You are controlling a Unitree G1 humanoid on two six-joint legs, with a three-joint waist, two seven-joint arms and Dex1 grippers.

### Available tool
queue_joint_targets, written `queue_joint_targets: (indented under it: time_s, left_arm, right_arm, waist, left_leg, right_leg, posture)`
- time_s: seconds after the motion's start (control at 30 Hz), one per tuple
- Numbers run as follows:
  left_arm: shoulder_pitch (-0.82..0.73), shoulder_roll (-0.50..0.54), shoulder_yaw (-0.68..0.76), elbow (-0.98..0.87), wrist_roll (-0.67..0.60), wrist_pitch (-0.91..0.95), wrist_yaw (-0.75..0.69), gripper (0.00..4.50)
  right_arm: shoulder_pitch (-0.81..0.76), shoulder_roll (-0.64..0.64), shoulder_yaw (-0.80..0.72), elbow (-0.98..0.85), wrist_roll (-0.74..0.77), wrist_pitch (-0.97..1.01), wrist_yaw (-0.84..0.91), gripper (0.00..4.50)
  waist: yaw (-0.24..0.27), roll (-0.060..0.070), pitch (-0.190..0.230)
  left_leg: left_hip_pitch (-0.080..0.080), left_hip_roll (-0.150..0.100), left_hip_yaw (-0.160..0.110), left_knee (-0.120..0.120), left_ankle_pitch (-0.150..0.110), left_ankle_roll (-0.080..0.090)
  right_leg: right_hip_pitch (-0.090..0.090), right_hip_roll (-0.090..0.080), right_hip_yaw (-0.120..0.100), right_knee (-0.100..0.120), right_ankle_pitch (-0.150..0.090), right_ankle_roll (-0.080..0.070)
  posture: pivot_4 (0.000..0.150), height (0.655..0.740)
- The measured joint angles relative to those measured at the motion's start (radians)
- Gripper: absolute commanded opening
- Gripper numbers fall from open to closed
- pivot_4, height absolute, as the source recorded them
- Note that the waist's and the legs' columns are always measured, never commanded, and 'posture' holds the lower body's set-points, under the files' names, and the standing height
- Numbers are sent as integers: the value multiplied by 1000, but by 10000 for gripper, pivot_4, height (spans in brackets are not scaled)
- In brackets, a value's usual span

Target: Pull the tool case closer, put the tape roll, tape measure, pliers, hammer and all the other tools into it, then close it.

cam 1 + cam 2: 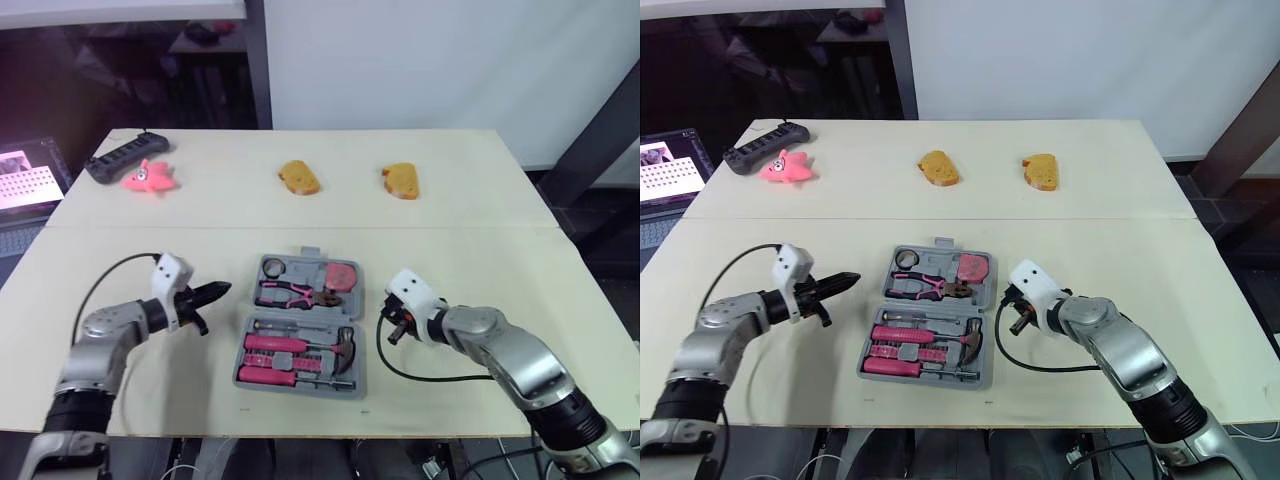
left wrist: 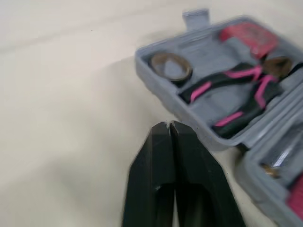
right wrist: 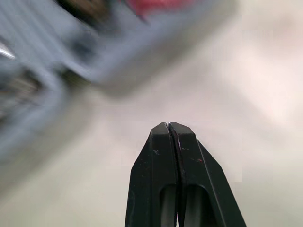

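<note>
The grey tool case (image 1: 300, 388) lies open at the front middle of the table. Its far half holds the tape roll (image 1: 272, 267), the pink-handled pliers (image 1: 295, 293) and the red tape measure (image 1: 341, 274). Its near half holds pink screwdrivers (image 1: 275, 345) and the hammer (image 1: 345, 348). My left gripper (image 1: 218, 292) is shut and empty just left of the case, pointing at it. The left wrist view shows the tape roll (image 2: 171, 66) and pliers (image 2: 232, 85) just beyond it. My right gripper (image 1: 1018, 322) is shut and empty beside the case's right edge.
Two orange-brown lumps (image 1: 299, 178) (image 1: 401, 181) lie at the back middle of the table. A pink toy (image 1: 150, 178) and a black bar-shaped device (image 1: 125, 157) sit at the back left. A laptop (image 1: 25, 185) stands off the left edge.
</note>
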Motion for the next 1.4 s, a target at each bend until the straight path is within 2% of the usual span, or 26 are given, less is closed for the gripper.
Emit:
queue_joint_targets:
  time_s: [0.3, 0.57, 0.73, 0.9, 1.2, 1.4]
  left_arm:
    - [18, 6, -107, 14, 61, -14, -93, 683]
    - [15, -16, -122, -22, 91, 18, -84, 683]
    - [21, -11, -135, -54, 119, 41, -85, 683]
    - [89, 28, -128, -155, 119, 87, -95, 683]
    - [315, 98, -59, -359, 67, 136, -104, 683]
    - [337, 96, -51, -372, 56, 139, -96, 683]
  right_arm:
    - [-57, 98, 74, -3, -57, 82, -1, 0]
    - [-84, 153, 133, -27, -53, 130, 41, 0]
    - [-97, 156, 145, -8, -63, 129, 57, 0]
    - [-111, 140, 181, -5, -90, 97, 88, 0]
    - [-96, 126, 239, -46, -108, 62, 151, 0]
    - [-71, 118, 244, -114, -104, 136, 159, 0]
  waist:
    - [-4, -1, -1]
    - [0, -1, -1]
    - [-1, -1, -1]
    - [-5, -1, -1]
    - [-1, 0, -1]
    - [-1, 0, -1]
  left_leg:
    - [6, 1, -1, -1, 0, 0]
    - [6, 1, -1, -1, 0, 0]
    - [17, 1, -1, -2, -1, 1]
    - [16, 1, -1, -3, -1, 2]
    - [16, 1, -1, -4, -1, 2]
    - [16, 1, -1, -4, -1, 2]
  right_leg:
    - [4, 1, 0, 2, 1, -1]
    - [6, 1, 0, 1, 1, -1]
    - [17, 1, 0, -2, 0, -1]
    - [16, 1, 0, -2, 0, -1]
    - [15, 1, 0, -3, 0, -1]
    - [15, 1, 0, -3, 0, -1]
  posture:
    - [1500, 7400]
    - [1500, 7400]
    - [1500, 7400]
    - [1500, 7400]
    - [1500, 7400]
    - [1500, 7400]
